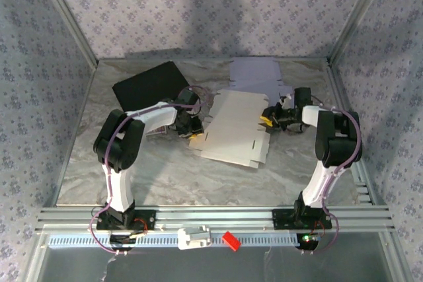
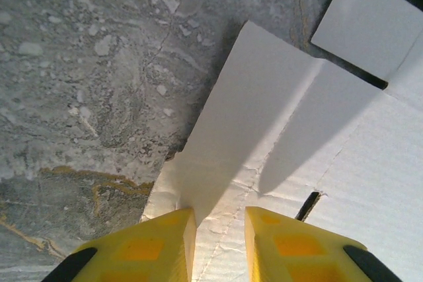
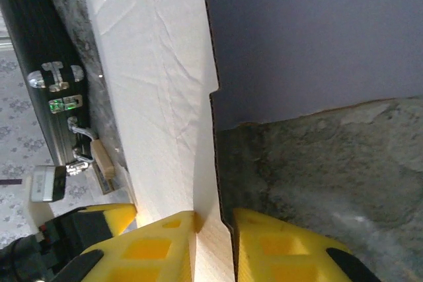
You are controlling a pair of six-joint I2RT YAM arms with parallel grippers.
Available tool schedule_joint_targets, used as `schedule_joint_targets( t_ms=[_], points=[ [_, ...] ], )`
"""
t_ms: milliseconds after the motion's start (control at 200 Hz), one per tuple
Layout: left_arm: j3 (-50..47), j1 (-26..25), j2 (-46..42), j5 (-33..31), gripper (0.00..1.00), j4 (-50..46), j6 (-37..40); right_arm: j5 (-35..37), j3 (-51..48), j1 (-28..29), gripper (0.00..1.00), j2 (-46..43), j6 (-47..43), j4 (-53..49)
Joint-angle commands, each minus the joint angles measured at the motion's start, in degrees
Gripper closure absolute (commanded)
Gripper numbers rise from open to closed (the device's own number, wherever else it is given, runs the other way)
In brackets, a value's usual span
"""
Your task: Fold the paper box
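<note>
At opposite edges of the flat white die-cut cardboard box blank (image 1: pixel 231 129), our left gripper (image 2: pixel 219 229) rests on it and our right gripper (image 3: pixel 213 232) is closing so we can raise its side flaps.

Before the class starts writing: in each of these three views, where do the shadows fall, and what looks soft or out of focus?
Top external: soft and grainy overall, dim wallpaper, faint shadow under the paper box. Left wrist: bright light on the box, with dark wedges of shadow from the gripper; the yellow fingertips are slightly blurred. Right wrist: a separate grey-violet cardboard sheet lies flat; the black case is sharp.
</note>
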Motion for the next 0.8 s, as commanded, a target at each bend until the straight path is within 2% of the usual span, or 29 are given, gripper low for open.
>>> schedule_joint_targets(
  t_ms=[0,75,160,345,435,615,690,795],
  points=[
    [1.69,-1.17,1.96,-0.19,0.73,-1.47,1.43,-2.02,0.21,0.84,0.82,-2.77,2.79,-0.49],
    [2.0,-1.27,1.78,-0.32,0.73,-1.52,1.65,-1.86,0.28,0.97,0.87,-3.17,3.44,-0.13],
    [2.37,-1.5,0.81,-0.82,0.7,-1.54,1.87,-1.36,0.71,1.18,1.0,-3.27,4.22,-0.51],
    [1.47,-3.73,-9.02,-7.94,0.5,-1.37,5.55,0.24,2.0,1.25,1.0,-5.01,9.56,-1.41],
    [-2.19,-6.59,-15.61,-10.33,0.48,2.17,13.38,1.02,4.67,1.6,1.0,-4.64,10.62,-4.92],
    [-19.75,-18.38,-29.08,-14.57,0.46,18.76,39.98,1.24,11.77,1.78,1.0,-2.79,12.14,-13.76],
    [-25.77,-20.09,-32.54,-15.23,0.45,23.7,44.6,0.8,14.42,1.69,1.0,-1.9,12.39,-16.95],
    [-29.0,-20.59,-33.51,-16.67,0.44,25.1,48.72,0.57,16.93,1.82,1.0,-0.99,12.74,-20.16]
  ],
)
